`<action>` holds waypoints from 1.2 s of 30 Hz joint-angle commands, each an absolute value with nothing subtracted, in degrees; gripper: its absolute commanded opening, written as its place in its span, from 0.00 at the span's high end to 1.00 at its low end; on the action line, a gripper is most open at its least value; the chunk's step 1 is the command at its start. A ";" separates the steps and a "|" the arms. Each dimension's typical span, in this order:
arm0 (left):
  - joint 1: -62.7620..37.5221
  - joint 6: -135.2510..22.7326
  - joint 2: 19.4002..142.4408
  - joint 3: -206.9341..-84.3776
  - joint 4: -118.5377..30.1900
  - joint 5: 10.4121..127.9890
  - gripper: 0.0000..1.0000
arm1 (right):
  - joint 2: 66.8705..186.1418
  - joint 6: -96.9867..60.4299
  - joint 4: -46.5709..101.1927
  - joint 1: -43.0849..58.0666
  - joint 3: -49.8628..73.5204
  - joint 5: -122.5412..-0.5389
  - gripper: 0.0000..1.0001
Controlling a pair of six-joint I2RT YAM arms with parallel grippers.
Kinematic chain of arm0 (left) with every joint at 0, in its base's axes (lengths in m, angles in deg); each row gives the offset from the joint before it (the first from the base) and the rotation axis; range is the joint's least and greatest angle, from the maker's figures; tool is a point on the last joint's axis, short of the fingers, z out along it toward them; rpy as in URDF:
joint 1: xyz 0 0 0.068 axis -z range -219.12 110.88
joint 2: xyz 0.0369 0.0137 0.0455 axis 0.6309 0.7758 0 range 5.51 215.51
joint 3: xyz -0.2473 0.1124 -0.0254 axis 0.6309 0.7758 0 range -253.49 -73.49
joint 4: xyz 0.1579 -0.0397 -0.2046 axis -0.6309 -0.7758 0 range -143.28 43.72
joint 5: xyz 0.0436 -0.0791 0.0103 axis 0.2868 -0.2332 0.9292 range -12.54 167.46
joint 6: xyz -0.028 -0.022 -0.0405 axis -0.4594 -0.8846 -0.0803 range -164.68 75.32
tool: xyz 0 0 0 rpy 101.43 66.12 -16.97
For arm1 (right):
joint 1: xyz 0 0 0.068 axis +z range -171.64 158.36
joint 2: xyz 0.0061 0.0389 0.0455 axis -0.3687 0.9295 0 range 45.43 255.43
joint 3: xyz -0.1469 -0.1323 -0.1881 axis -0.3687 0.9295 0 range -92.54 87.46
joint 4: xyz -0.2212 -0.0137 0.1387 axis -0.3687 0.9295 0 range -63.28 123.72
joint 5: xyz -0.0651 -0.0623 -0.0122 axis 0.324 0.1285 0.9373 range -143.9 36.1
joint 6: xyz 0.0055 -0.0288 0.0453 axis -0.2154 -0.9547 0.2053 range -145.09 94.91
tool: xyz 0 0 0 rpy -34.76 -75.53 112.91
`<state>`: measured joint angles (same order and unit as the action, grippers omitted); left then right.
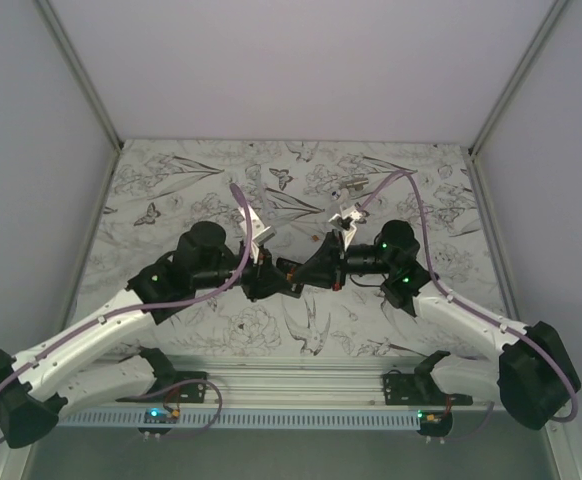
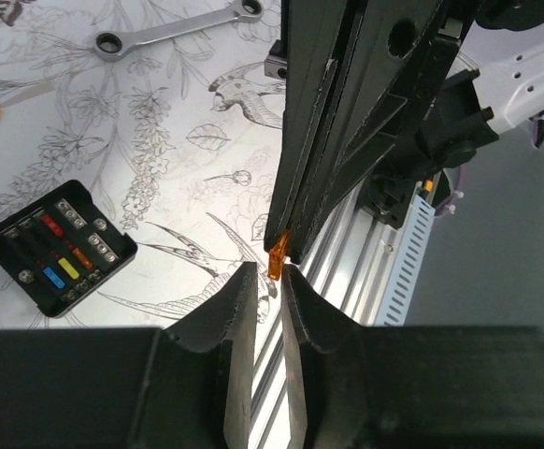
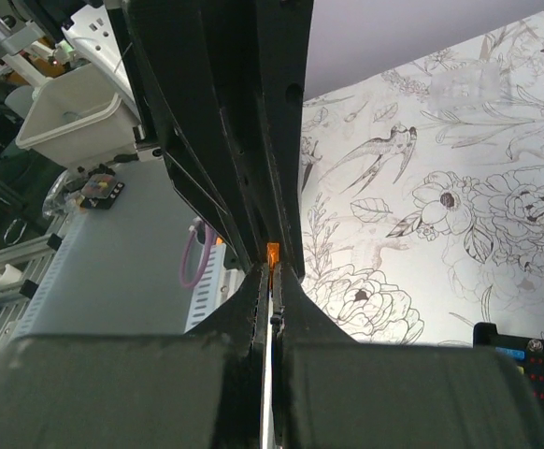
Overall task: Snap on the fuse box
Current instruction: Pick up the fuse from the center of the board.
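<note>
Top camera partly shows the small black square plastic fuse box (image 2: 57, 245). The arms meet tip-to-tip mid-table. Right gripper (image 3: 272, 271) is clamped on a tiny orange fuse (image 2: 279, 260), and left gripper (image 2: 269, 271) is barely parted.

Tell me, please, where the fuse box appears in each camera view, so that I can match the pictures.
Top external: it shows partly, behind the gripper tips.
Left wrist: the fuse box lies at the lower left, flat on the print, with its coloured fuses facing up.
Right wrist: only one corner of it shows, at the bottom right edge.
Shared landmark: the flower-and-bird table cover is in all three views.
</note>
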<state>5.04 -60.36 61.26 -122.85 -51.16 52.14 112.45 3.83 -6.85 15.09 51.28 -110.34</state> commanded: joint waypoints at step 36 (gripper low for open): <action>4.65 -64.30 59.52 -121.21 -44.35 53.35 0.80 | 113.01 6.45 -11.40 15.69 51.25 -110.68 1.00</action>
